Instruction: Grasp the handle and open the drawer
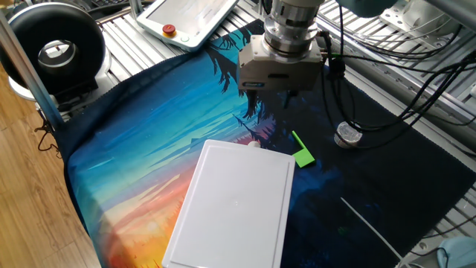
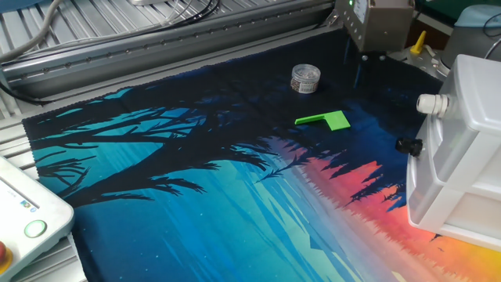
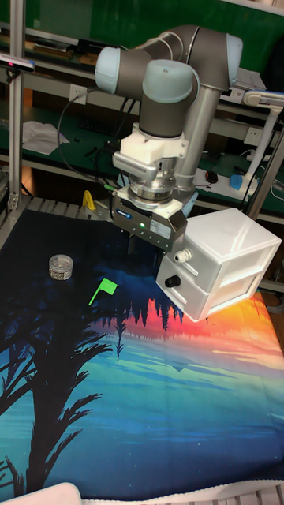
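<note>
Your two-finger gripper (image 1: 269,103) hangs above the dark cloth, well apart from the tiny white rounded plastic knob (image 2: 430,103). Its fingers are open. The white plastic drawer (image 3: 237,271) sits shut.

White drawer (image 3: 237,272), green piece (image 2: 325,120)

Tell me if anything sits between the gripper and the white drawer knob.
Nothing visible does. The gripper hangs above the cloth, apart from the handle. The green piece and silver cap lie off to the side.
</note>
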You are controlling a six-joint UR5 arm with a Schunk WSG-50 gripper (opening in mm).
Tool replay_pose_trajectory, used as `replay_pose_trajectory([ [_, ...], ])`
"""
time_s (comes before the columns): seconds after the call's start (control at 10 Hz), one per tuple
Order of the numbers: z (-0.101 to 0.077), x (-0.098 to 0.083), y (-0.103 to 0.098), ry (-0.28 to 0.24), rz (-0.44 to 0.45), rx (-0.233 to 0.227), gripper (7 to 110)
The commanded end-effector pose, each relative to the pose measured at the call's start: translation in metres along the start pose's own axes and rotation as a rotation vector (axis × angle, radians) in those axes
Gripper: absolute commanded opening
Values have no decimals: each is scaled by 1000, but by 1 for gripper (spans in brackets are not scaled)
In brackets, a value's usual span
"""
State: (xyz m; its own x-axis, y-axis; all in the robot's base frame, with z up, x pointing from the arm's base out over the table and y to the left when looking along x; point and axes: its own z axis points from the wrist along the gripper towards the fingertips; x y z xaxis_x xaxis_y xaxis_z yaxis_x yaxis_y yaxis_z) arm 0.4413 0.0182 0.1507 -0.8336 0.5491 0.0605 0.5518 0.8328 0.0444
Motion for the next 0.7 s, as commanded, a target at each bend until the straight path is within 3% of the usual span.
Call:
replay_pose_trajectory([
  [0.0,-2,4,-18,23,-139,69,66],
  [0.2,-2,9,-17,43,-159,65,66],
  [0.3,-2,-7,-16,-23,-152,64,66],
  [0.5,-2,-2,-8,-6,-103,30,66],
  [0.6,-1,-1,-5,-1,-37,19,66],
])
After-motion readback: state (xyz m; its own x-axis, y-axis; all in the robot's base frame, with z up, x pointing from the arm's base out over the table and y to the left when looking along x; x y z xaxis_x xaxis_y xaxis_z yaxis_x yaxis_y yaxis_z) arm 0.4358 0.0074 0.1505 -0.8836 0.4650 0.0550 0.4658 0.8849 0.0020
